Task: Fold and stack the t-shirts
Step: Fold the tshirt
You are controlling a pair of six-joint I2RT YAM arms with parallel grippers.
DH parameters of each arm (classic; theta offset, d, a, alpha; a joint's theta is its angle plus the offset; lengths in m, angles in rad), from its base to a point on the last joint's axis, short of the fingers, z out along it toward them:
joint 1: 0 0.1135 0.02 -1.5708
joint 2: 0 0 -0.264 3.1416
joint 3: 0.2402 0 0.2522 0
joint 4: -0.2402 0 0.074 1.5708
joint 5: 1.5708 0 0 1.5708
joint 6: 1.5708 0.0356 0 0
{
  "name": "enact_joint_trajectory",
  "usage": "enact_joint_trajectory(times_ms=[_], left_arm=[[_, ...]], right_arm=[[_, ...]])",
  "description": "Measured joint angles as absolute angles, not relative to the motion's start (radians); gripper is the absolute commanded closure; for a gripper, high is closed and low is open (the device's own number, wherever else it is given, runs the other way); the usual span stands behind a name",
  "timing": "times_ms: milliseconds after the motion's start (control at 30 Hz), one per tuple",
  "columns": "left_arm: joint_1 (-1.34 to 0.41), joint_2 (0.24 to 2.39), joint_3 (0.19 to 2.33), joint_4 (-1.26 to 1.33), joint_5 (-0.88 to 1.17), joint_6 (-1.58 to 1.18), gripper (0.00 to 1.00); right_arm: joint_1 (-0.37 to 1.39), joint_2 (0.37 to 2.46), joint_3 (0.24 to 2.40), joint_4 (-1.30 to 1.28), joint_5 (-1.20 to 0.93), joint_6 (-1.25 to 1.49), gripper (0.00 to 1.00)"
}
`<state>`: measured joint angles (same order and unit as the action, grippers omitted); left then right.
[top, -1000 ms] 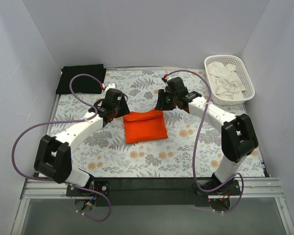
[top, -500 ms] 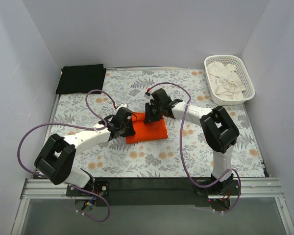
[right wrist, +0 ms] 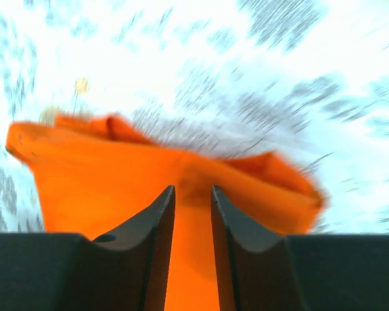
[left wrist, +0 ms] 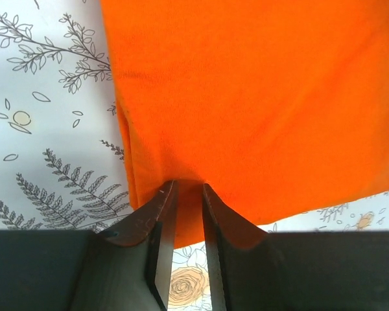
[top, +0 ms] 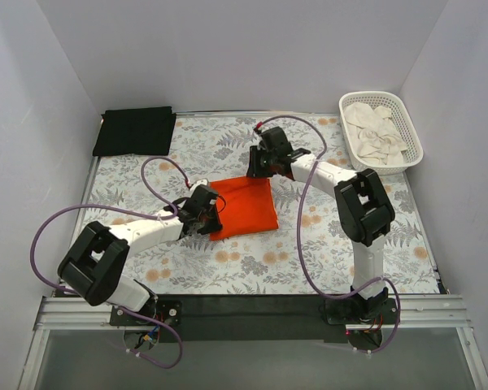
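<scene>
**A:** What has changed on the grey-and-orange floral tabletop [top: 309,252] in the last second?

**B:** Mostly the arms. A second ago both reached to the far edge of the bright orange soft cloth t-shirt [top: 246,207], side by side. Now the left arm lies low along its near-left side, and the right arm alone is at the far edge.

**A:** And the shirt itself?

**B:** It lies in the middle of the tabletop, folded into a squarish packet. It has turned a little since then. In the right wrist view its far edge looks raised, with the floral pattern showing behind it.

**A:** The other shirt?

**B:** The folded black cloth t-shirt [top: 136,130] sits at the far-left corner, well apart from the orange one, and it has not moved.

**A:** What about the grips?

**B:** The left pincer [left wrist: 189,186] is opening at the orange packet's near-left edge, and the cloth puckers between its fingers. The right pincer [right wrist: 192,189] is opening at the far edge, with orange filling the narrow gap. That view is smeared by motion, though.

**A:** What does that mean for the task?

**B:** I judge the folding is done and the arms are letting go. The packet is being released at two edges, still to go onto the black shirt. If the arms catch the cloth as they leave, the fold could open.
</scene>
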<state>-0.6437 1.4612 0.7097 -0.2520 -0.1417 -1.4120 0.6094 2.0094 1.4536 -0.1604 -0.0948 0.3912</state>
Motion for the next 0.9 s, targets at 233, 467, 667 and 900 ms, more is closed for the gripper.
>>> enact_joint_trajectory(times_ms=[233,467,667,900], left_arm=[[-0.634,1.428,0.777,-0.310,-0.162,-1.432,0.59],[-0.521,1.439,0.914,-0.266,-0.152,-1.401,0.62],[-0.439,1.600,1.007,-0.178,-0.103,-1.355,0.68],[-0.395,1.856,1.100,-0.127,-0.039,-1.308,0.71]], right_arm=[[0.510,1.993,1.523,-0.136,-0.128,0.392,0.66],[0.505,1.919,1.435,-0.039,-0.364,0.445,0.66],[0.499,1.952,1.392,0.072,-0.523,0.514,0.66],[0.420,2.051,1.304,0.215,-0.554,0.598,0.66]])
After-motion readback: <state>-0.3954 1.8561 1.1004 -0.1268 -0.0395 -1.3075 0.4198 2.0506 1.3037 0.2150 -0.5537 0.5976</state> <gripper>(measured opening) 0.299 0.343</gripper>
